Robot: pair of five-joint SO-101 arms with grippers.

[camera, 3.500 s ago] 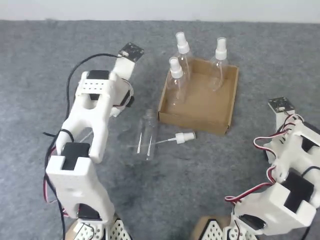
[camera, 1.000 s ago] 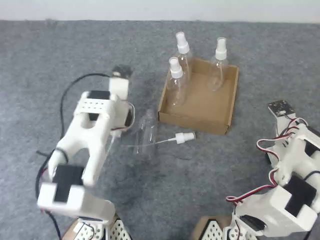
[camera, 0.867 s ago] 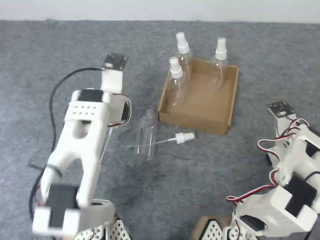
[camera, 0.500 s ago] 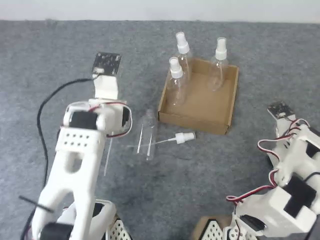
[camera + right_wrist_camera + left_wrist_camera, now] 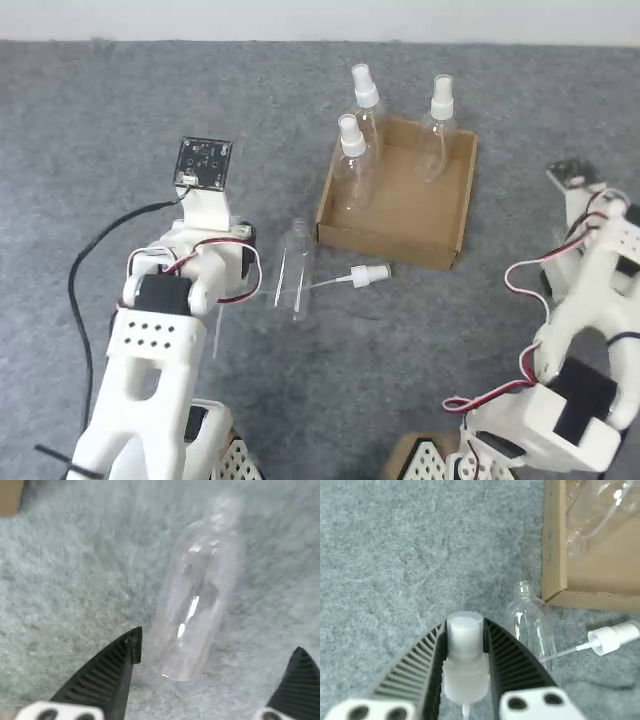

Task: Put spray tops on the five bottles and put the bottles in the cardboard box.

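Left wrist view: gripping one spray top (image 5: 465, 667) firmly in the left gripper (image 5: 465, 626), above the carpet (image 5: 395, 555). Lying by the near left corner of the cardboard box (image 5: 552, 545), an uncapped bottle (image 5: 530, 620), with a loose spray top (image 5: 609, 637) just right of it. Right wrist view: poised with the right gripper (image 5: 217, 642) spread wide over a second uncapped bottle (image 5: 197, 610), lying flat.

Robotics test bench in a lab or workshop
A surface (image 5: 400, 340) of grey felt-like fabric carries a white plastic left arm (image 5: 150, 350) and right arm (image 5: 590, 300) with loose red and black wires (image 5: 522, 275), a pale wall (image 5: 300, 18) behind.
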